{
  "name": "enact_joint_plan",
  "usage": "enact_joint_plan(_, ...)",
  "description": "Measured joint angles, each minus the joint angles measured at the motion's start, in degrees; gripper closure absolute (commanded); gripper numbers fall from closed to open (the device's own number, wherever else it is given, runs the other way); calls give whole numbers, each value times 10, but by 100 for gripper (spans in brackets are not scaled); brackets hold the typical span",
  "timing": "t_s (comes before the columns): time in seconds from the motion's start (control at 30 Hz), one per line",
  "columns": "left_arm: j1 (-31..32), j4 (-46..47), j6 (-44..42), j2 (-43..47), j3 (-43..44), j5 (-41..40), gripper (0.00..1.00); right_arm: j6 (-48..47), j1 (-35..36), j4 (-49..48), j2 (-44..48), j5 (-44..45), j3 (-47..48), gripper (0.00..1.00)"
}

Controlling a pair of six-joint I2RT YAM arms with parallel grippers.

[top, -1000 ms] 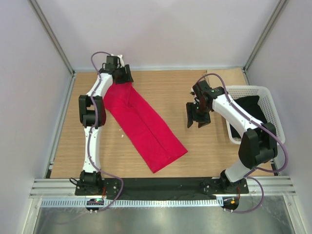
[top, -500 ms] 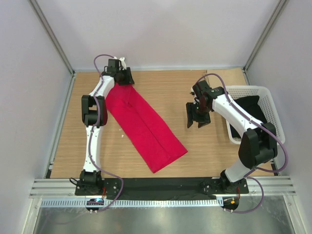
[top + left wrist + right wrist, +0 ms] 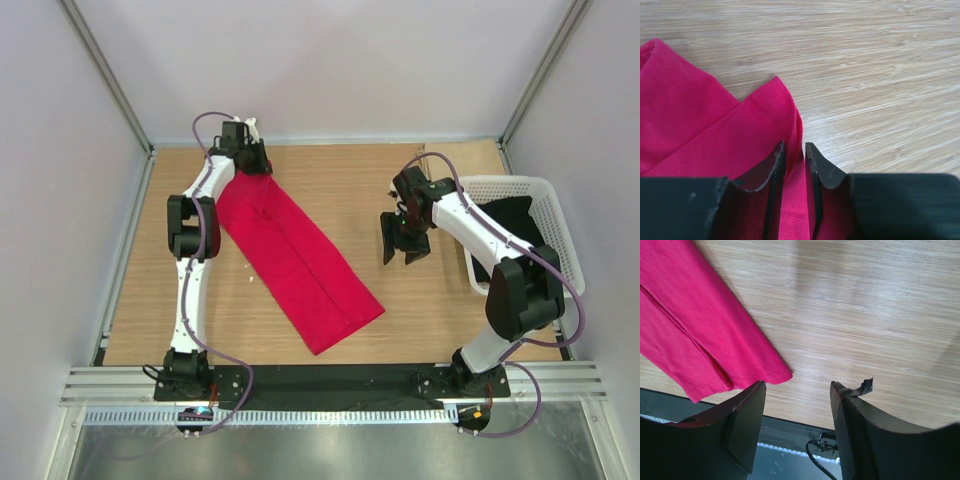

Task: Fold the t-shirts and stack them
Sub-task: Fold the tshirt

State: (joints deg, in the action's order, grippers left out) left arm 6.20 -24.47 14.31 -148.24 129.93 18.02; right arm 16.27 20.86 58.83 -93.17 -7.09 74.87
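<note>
T-shirt (image 3: 300, 260) left; basket (image 3: 510, 183) right, perhaps occupied.

The top external camera looks steeply down from above and behind the arm bases over the whole table (image 3: 420, 300), while the wrist cameras look out past the left gripper (image 3: 795, 147), close above the cloth, and the right gripper (image 3: 797, 386), higher up, all three sharing the red t-shirt (image 3: 295, 255).

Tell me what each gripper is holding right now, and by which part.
The left gripper holds nothing yet; it is closing on the red t-shirt, on a raised fold at its far end's edge. The right gripper is open and holds nothing.
</note>
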Motion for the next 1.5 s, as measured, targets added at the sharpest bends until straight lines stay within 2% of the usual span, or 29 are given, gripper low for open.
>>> enact_joint_plan(0.23,0,-9,1,3,-1,-29,93,-1,-1,0,-2,-2,0,39)
enact_joint_plan(0.47,0,-48,25,26,-1,-81,94,-1,-5,0,-2,-6,0,39)
enact_joint_plan(0.7,-14,-99,107,47,0,-107,93,-1,-5,-1,-2,-9,0,39)
enact_joint_plan(0.97,-43,-144,174,47,0,-114,87,-1,-5,-3,-2,-14,0,39)
enact_joint_plan(1.07,-52,-149,189,50,-5,-112,78,-1,-5,-5,-2,-17,0,39)
enact_joint_plan(1.2,-60,-150,201,53,-13,-98,55,-1,-5,-6,-2,-19,0,39)
enact_joint_plan(1.23,-61,-150,202,53,-13,-96,53,-1,-5,-6,-2,-20,0,39)
enact_joint_plan(1.37,-60,-147,202,75,-42,-96,56,-1,-5,-6,-2,-22,0,39)
enact_joint_plan(1.5,-59,-141,203,149,-141,-97,63,-1,-5,-10,-2,-26,0,39)
